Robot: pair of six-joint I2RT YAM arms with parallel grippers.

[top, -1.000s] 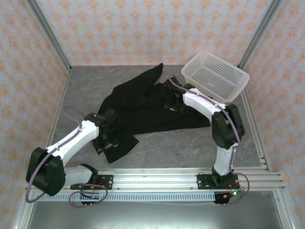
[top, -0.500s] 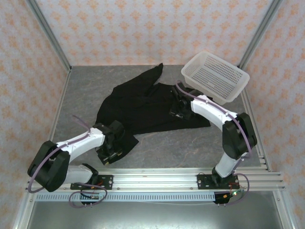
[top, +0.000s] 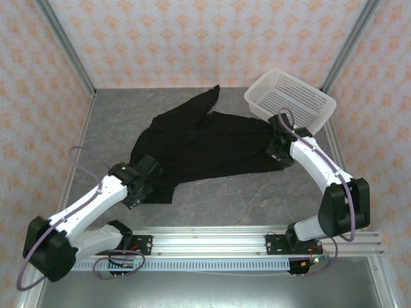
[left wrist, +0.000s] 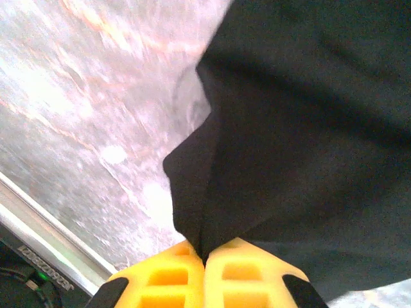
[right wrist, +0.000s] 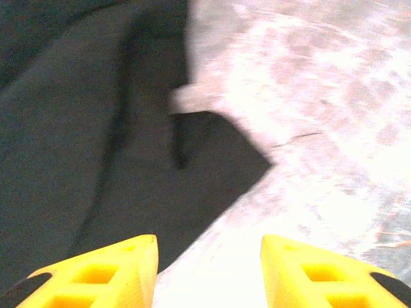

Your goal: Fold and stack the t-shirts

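Top view: black t-shirt (top: 199, 144) lies rumpled mid-surface (top: 257, 192), w/ white basket (top: 292, 102) just beyond its far-right end.
Left wrist: left pincer (left wrist: 205, 256) is clamped together on a shirt edge.
Right wrist: right pincer (right wrist: 209, 253) is apart, over the shirt's corner.

Right gripper (right wrist: 207, 253) low in view, yellow fingers (right wrist: 109, 273) spread wide apart. Black t-shirt (right wrist: 83, 128) fills left and upper left, plain dark cloth with long crease running down it. One pointed cloth corner juts right onto grey marbled table (right wrist: 334, 115). Left finger over cloth, right finger over bare table. View blurred.
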